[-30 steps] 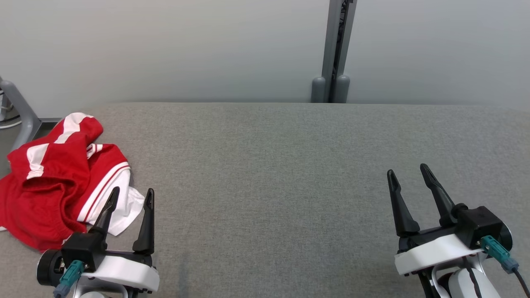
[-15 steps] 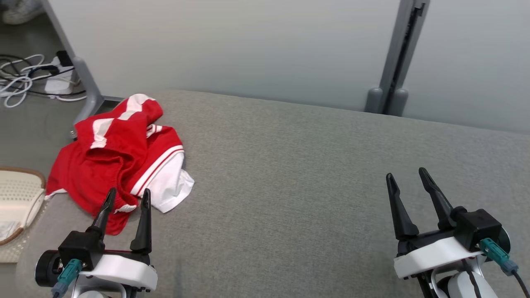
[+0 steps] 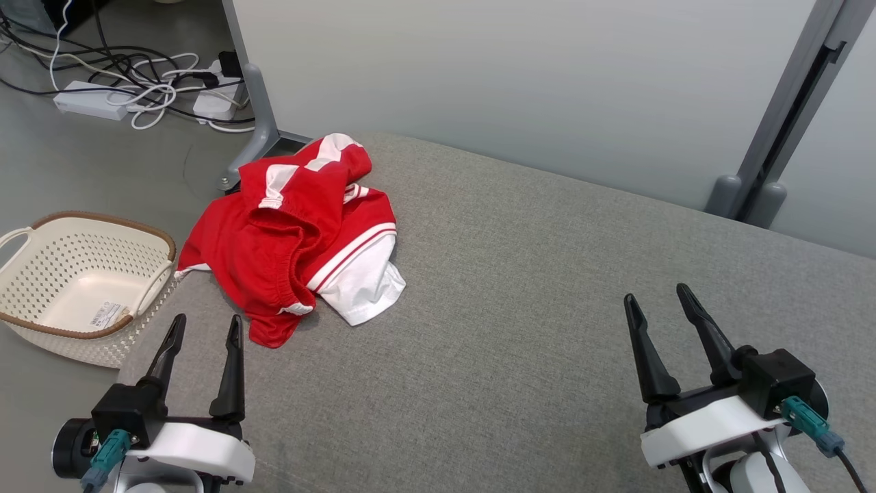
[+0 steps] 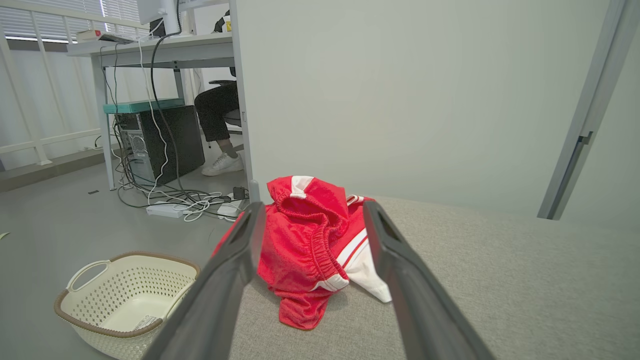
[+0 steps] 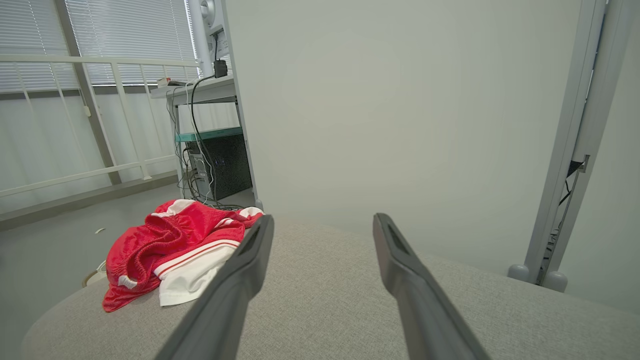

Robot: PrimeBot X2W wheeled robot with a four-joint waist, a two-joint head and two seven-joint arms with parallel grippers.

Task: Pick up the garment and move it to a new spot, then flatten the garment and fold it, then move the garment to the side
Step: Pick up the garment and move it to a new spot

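Grip: left end effector (image 3: 207, 320) and right end effector (image 3: 655, 293) both spread wide, empty | pose: both low, pointing forward over grey worktop (image 3: 547, 308) | garment (image 3: 294, 233): crumpled red-and-white heap at worktop's far-left corner, near left end effector, not touching | handling: probably light, limp, slippery; pinch raised elastic waistband fold with left.

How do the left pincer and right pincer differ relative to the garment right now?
The left pincer sits just short of the red-and-white garment, fingers aimed at its near edge; the right pincer hangs far off over the bare grey surface. The left pincer's wrist view frames the garment between its fingers; the right pincer's has it off to the left. Both are open, empty and clear of the cloth.
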